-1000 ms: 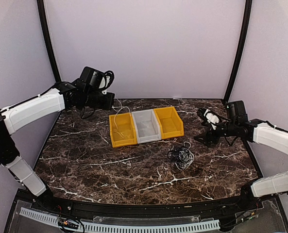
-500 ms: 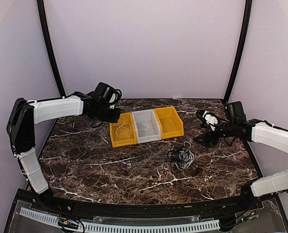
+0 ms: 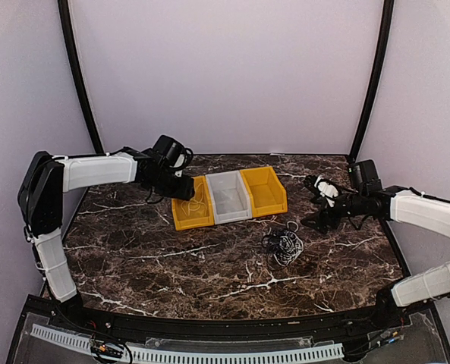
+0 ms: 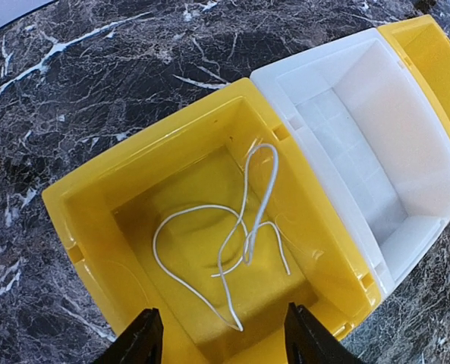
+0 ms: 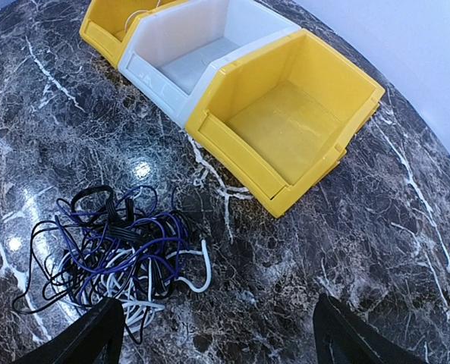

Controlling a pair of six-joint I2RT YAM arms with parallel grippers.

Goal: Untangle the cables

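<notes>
One white cable (image 4: 202, 206) lies in loose loops on the floor of the left yellow bin (image 4: 145, 136). That bin stands in a row with a white bin (image 4: 376, 152) and a right yellow bin (image 5: 285, 129) toward the far edge of the worktop (image 3: 171, 265). The other cables form a black, white and purple tangle (image 5: 118, 243) just in front of the row, right of centre. The left gripper (image 4: 221, 341) hangs over the left yellow bin, fingers apart and empty. The right gripper (image 5: 217, 334) hovers near the right edge, spread wide, holding nothing.

Three bins (image 3: 232, 215) touching in a row block the back middle; bare table (image 3: 171, 262) all around the cable pile (image 3: 284, 246).
</notes>
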